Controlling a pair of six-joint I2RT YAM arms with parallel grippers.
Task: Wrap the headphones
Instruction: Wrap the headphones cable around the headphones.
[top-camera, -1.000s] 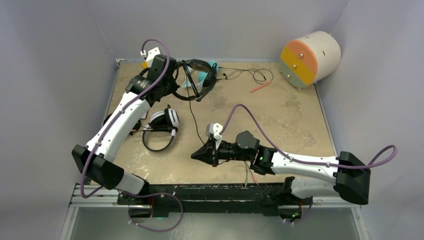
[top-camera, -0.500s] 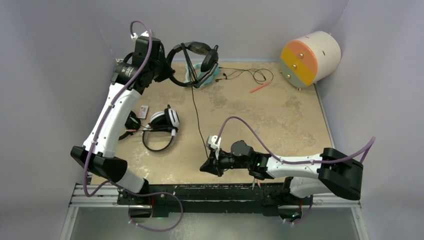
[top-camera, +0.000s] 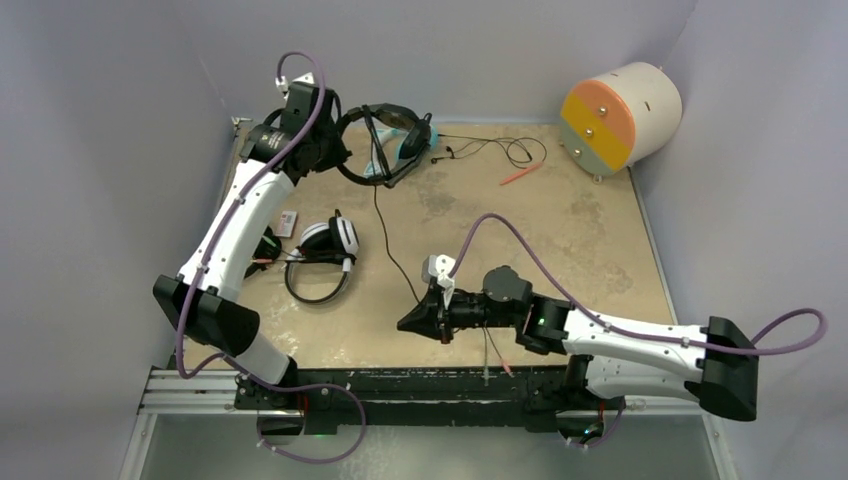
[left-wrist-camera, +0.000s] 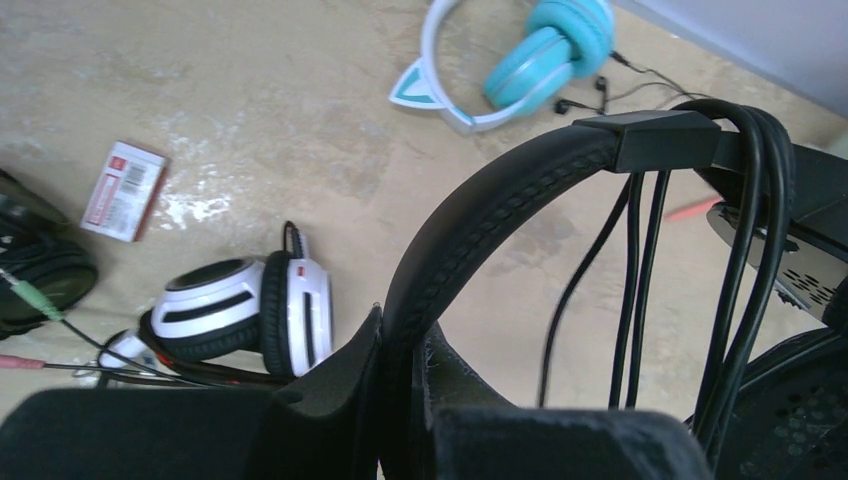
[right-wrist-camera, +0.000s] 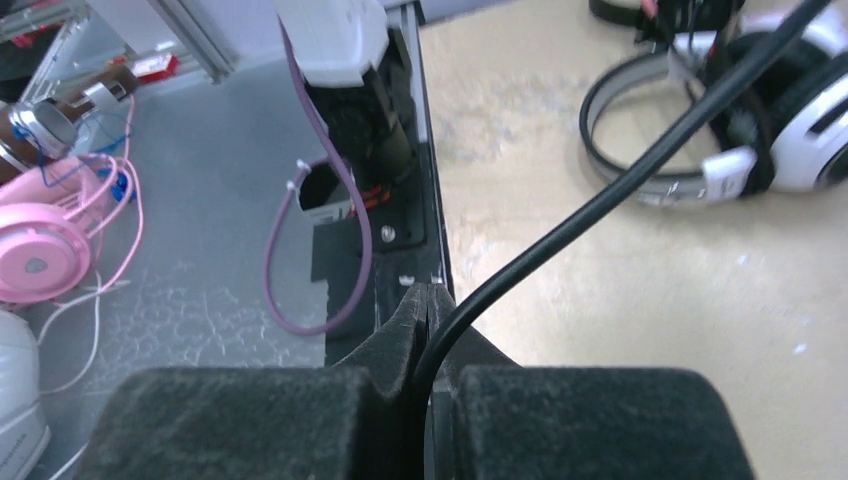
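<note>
My left gripper (top-camera: 335, 150) is shut on the headband (left-wrist-camera: 480, 210) of the all-black headset (top-camera: 385, 135) and holds it lifted over the back left of the table. Several cable loops hang over the band (left-wrist-camera: 745, 230). Its thin black cable (top-camera: 385, 235) runs down to my right gripper (top-camera: 408, 322), which is shut on the cable (right-wrist-camera: 600, 190) near the front edge. The teal cat-ear headset (left-wrist-camera: 545, 45) lies under the black one. The white-and-black headset (top-camera: 330, 240) lies at the left. The black-and-red headset (left-wrist-camera: 30, 270) is mostly hidden by my left arm.
A red pen-like stick (top-camera: 520, 174) and a thin black earbud cable (top-camera: 500, 150) lie at the back. An orange-and-white cylinder (top-camera: 615, 115) stands at the back right. A small red-and-white card (top-camera: 288, 222) lies at the left. Pink headphones (right-wrist-camera: 40, 240) lie off the table.
My left gripper lifted the black headset up and left, then came back slightly right. My right gripper shifted a little along the front edge with the cable still in it.
</note>
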